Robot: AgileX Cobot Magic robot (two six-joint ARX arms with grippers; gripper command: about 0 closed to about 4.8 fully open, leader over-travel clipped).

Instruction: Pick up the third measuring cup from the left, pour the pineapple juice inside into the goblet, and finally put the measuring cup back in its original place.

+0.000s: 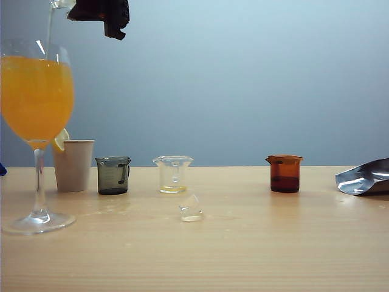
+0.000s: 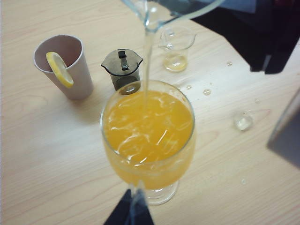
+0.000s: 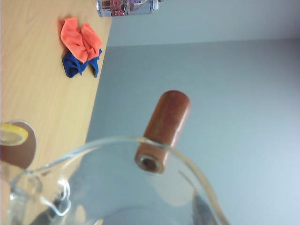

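Observation:
The goblet point(image 1: 40, 176) stands at the near left, its bowl almost full of orange liquid. High above it my right gripper point(image 1: 97, 15) is shut on the third measuring cup point(image 1: 61, 3), which is tipped over. A thin pale stream of pineapple juice point(image 2: 147, 61) falls from the cup's spout point(image 2: 154, 21) into the goblet's point(image 2: 102, 123) bowl. The right wrist view is filled by the cup's clear rim point(image 3: 112, 140), with a reddish-brown peg point(image 3: 164, 133) on it. My left gripper point(image 2: 130, 211) hovers shut and empty, on the near side of the goblet.
Behind the goblet stand a white paper cup point(image 1: 74, 164) with a lemon slice, a grey-green measuring cup point(image 1: 113, 175) and a clear cup point(image 1: 173, 174) with a little yellow liquid. Further right are an amber cup point(image 1: 284, 173) and a foil bag point(image 1: 364, 177). Clear droplets point(image 1: 191, 208) lie mid-table.

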